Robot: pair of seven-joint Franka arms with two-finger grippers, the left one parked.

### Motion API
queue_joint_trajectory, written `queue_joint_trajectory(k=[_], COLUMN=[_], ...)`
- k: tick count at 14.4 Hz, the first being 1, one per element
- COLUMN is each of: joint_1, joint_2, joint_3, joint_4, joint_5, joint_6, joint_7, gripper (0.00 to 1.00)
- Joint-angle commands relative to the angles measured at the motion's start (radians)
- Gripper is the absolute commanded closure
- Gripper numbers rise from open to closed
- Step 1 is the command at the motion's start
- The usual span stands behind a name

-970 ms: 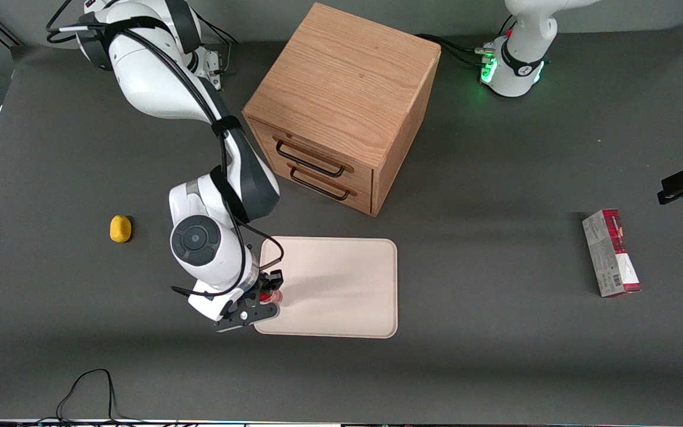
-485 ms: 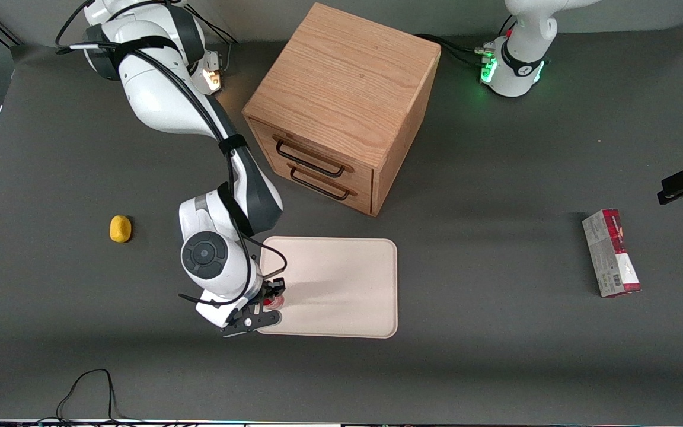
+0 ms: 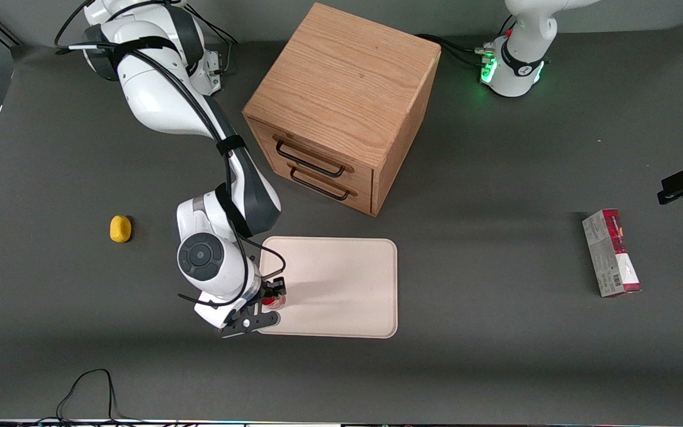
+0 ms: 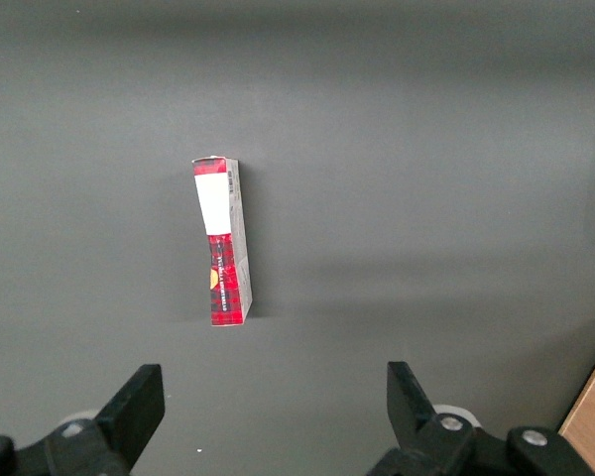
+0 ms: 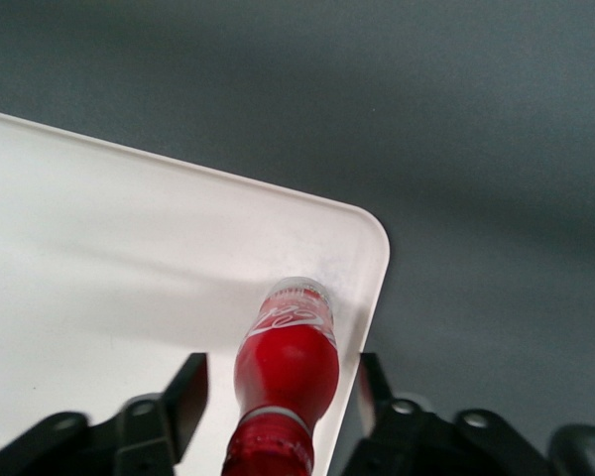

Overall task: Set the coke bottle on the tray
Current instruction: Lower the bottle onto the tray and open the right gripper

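The coke bottle (image 3: 274, 302) is a small red bottle with white script lettering. It stands upright on the cream tray (image 3: 341, 284), at the tray corner nearest the working arm and the front camera. The right wrist view shows the bottle (image 5: 288, 362) just inside the tray's (image 5: 129, 248) rounded corner. My gripper (image 3: 270, 301) is over that corner, straddling the bottle (image 5: 283, 397). Its fingers (image 5: 190, 397) stand apart on either side of the bottle with a gap to each, so it is open.
A wooden two-drawer cabinet (image 3: 341, 107) stands farther from the front camera than the tray. A yellow object (image 3: 120, 229) lies toward the working arm's end. A red-and-grey carton (image 3: 611, 252) lies toward the parked arm's end and shows in the left wrist view (image 4: 223, 243). A black cable (image 3: 89, 385) lies near the front edge.
The wrist moved slightly down and is still moving. The bottle stays at the same tray corner.
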State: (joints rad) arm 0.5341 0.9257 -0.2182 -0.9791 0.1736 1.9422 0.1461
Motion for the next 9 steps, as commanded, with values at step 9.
queue_joint_trajectory(k=[9], joint_1=[0.015], joint_2=[-0.293], joint_3=[-0.004], joint_4=[0.011], joint_5=[-0.029], joint_6=[-0.351], joint_7=[-0.002], gripper=[0.0])
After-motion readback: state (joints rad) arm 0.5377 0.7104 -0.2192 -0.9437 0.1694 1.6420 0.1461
